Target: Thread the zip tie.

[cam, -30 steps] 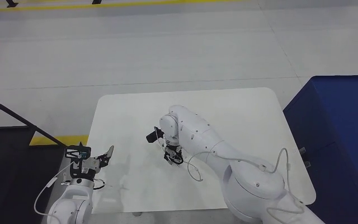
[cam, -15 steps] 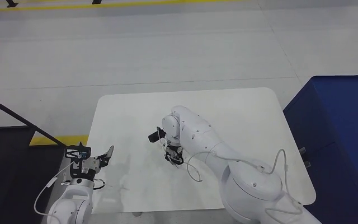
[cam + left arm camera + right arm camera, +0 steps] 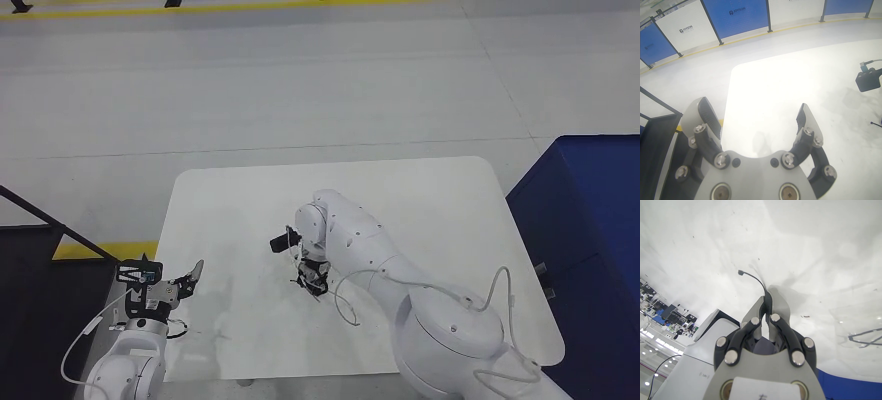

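A thin black zip tie (image 3: 755, 277) curves out from between the fingers of my right gripper (image 3: 766, 295), which is shut on it close above the white table (image 3: 430, 200). The tie's small square head points away from the fingers. From above, the right gripper (image 3: 312, 283) sits near the middle of the table, pointing down. The zip tie's tip (image 3: 875, 124) also peeks in at the edge of the left wrist view. My left gripper (image 3: 757, 117) is open with nothing between its fingers, held at the table's near left corner (image 3: 187, 280).
A blue cabinet (image 3: 590, 240) stands just past the table's right edge. Black railings (image 3: 40, 215) stand to the left of the table. The right arm's black wrist camera box (image 3: 867, 81) shows across the table from the left gripper.
The right arm has shifted slightly to the right and toward the near edge with the zip tie in its grip. The left arm has stayed still.
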You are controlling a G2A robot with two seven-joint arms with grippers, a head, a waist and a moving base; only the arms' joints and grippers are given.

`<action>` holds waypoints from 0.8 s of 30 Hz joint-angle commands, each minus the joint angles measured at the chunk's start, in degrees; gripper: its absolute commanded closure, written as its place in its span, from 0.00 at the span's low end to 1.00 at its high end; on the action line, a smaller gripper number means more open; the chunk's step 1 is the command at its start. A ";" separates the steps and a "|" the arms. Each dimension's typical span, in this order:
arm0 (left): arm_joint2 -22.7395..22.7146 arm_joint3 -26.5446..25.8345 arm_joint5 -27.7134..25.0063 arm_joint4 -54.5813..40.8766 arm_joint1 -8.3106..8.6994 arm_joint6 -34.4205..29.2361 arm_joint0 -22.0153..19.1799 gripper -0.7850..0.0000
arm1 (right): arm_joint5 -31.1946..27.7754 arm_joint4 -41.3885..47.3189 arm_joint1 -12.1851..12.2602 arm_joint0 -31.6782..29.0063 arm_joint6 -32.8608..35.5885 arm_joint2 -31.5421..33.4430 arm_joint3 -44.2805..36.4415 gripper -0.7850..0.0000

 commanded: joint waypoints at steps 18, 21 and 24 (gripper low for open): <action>0.00 0.00 0.00 0.00 0.00 0.00 0.00 0.00 | -3.78 3.81 3.53 1.81 2.00 3.54 -3.06 0.79; 0.00 0.00 0.00 0.00 0.00 0.00 0.00 0.00 | -2.11 2.13 3.13 1.13 1.42 2.98 -3.93 0.73; 0.00 0.00 0.00 0.00 0.00 0.00 0.00 0.00 | -1.68 0.97 2.78 0.67 1.24 2.65 -4.19 0.73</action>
